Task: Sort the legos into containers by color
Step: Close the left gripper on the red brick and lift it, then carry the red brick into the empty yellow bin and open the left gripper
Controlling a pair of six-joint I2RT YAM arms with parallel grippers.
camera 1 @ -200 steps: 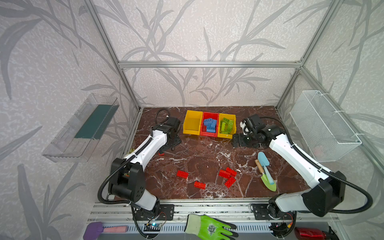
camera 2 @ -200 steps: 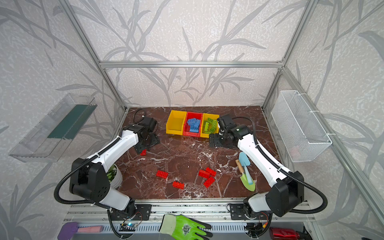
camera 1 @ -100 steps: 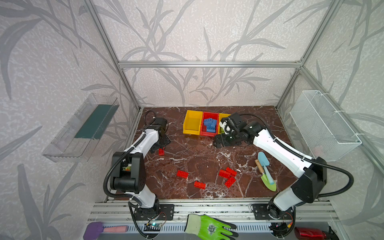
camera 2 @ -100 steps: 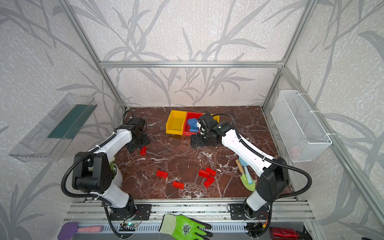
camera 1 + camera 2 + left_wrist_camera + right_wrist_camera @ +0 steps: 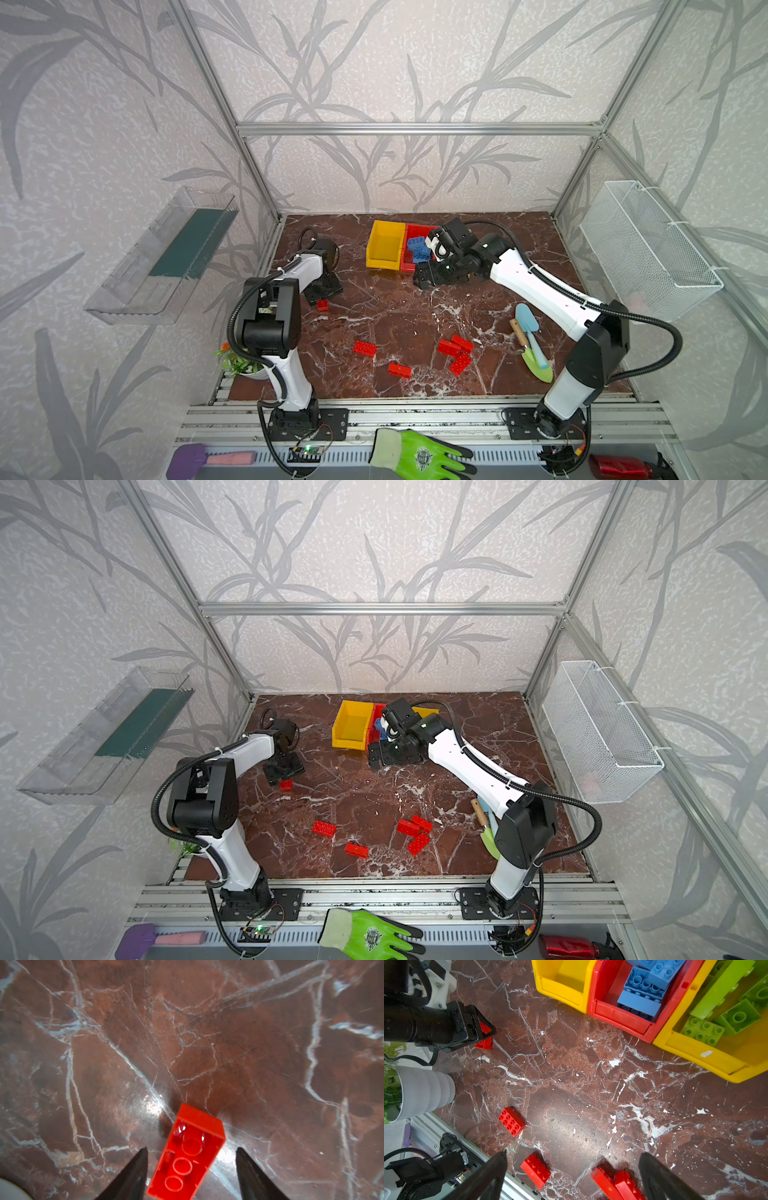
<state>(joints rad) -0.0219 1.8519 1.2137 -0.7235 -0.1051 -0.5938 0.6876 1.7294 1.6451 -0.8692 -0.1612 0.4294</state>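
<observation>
Your right arm has swung left since a second ago. Nearest you, five red legos [image 5: 451,348] lie loose on the table [image 5: 395,316]. Farther back at left, your left gripper [image 5: 191,1148] straddles a sixth red lego [image 5: 187,1159], jaws not yet touching it. Beyond, your right gripper [image 5: 573,1152] hangs spread and empty before the containers [image 5: 384,262], with blue legos [image 5: 641,991] and green legos [image 5: 724,985] inside.

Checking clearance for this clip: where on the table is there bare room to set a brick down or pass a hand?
Bare marble lies mid-table, between the bins at the back and the loose red bricks in front. The back right corner is also free. Crowded: the front bricks, the trowels and the left gripper over one brick.
</observation>
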